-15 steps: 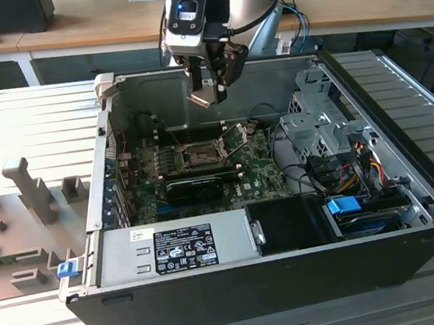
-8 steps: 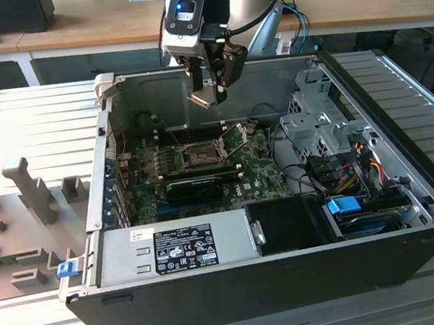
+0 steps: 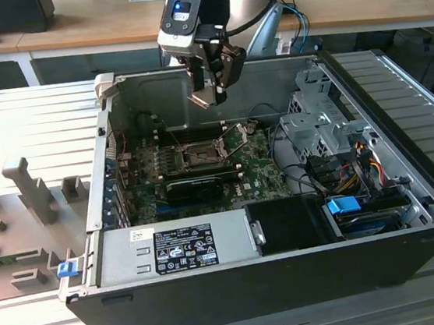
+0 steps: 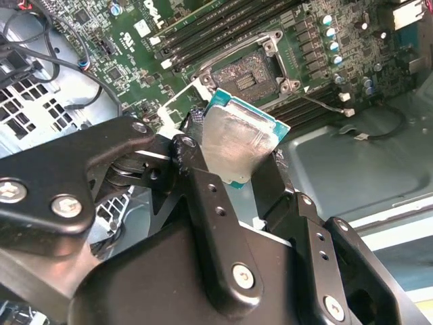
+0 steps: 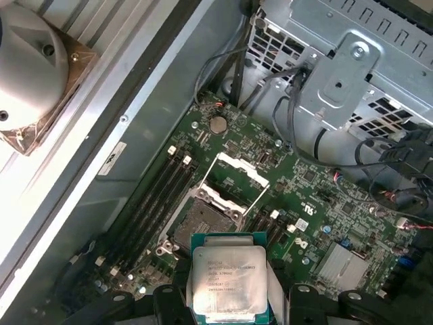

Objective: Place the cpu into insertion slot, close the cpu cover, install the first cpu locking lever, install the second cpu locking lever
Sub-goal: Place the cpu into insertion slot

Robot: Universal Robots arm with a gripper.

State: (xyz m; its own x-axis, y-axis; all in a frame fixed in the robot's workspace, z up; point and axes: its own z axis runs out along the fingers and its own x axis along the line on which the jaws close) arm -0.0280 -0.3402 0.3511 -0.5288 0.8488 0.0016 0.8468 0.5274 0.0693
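My gripper (image 3: 207, 93) hangs above the open computer case, shut on the cpu (image 3: 203, 98). The cpu (image 5: 230, 277) is a thin square chip with a silvery face on a green-edged base, pinched by its sides between the black fingers (image 4: 203, 183). It is also seen at a tilt in the second wrist view (image 4: 238, 141). Below it on the green motherboard lies the insertion slot (image 5: 203, 220), bare, with its contact field showing (image 4: 247, 71). The cpu cover (image 5: 238, 177) stands swung up at the slot's right side in the exterior view. The cpu is well above the slot, not touching it.
A grey power-supply box (image 3: 176, 249) fills the case's near side, with a long black card (image 3: 204, 183) between it and the slot. Memory slots (image 5: 152, 203) flank the socket. A metal drive cage (image 3: 309, 113) and cables (image 3: 358, 162) sit on the exterior view's right. Case walls (image 3: 155, 99) enclose the board.
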